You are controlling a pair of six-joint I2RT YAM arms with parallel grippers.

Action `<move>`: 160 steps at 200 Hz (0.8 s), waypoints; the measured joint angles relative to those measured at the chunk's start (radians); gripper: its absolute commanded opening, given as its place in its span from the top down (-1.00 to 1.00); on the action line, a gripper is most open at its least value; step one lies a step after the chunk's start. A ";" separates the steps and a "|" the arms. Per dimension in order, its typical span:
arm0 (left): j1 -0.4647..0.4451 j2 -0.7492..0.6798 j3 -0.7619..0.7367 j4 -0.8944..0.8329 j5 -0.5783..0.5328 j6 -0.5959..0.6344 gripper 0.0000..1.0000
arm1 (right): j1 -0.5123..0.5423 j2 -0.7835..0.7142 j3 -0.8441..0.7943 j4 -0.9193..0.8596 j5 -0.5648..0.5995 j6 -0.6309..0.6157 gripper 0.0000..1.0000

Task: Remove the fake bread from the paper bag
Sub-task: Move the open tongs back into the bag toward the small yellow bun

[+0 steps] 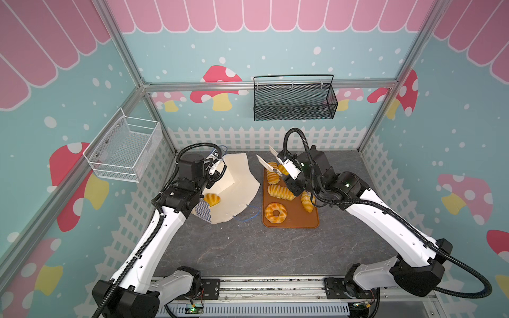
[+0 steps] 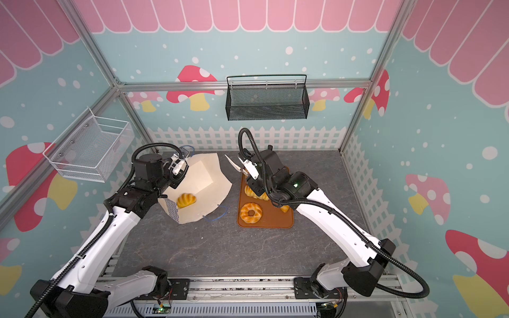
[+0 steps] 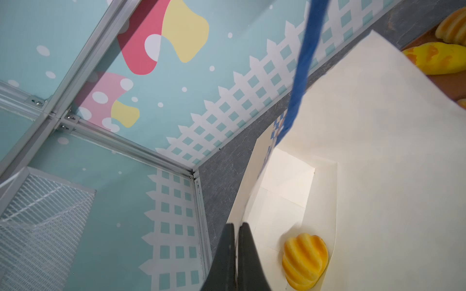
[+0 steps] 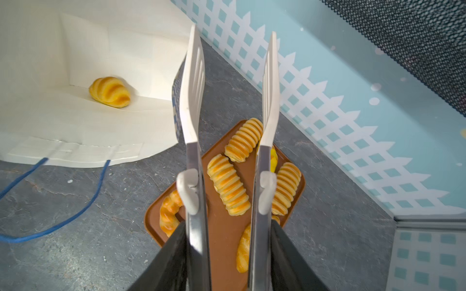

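One croissant [image 1: 211, 198] lies inside the paper bag [image 1: 242, 187], which rests on its side, mouth open; the left gripper [image 3: 237, 241] is pinched together on the bag's rim just beside it; the right gripper [image 4: 229, 241] clamps tongs [image 4: 191, 100], blades apart and empty, above the brown tray [image 1: 292, 220]; the tray bears six pastries: three ridged loaves [image 4: 228, 185], one ring doughnut [image 1: 275, 213], a second croissant [image 4: 243, 249], and one partly hidden.
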 measured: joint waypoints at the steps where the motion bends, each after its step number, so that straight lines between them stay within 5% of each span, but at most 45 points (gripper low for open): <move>1: 0.000 0.000 0.000 0.000 0.000 0.001 1.00 | 0.000 0.000 0.000 0.001 -0.002 0.000 0.06; 86: -0.020 -0.122 -0.218 0.092 0.066 0.002 1.00 | 0.158 -0.021 -0.182 0.120 -0.108 -0.044 0.09; 160: -0.020 -0.150 -0.228 0.140 0.119 -0.053 1.00 | 0.212 0.030 -0.264 0.204 -0.191 -0.082 0.11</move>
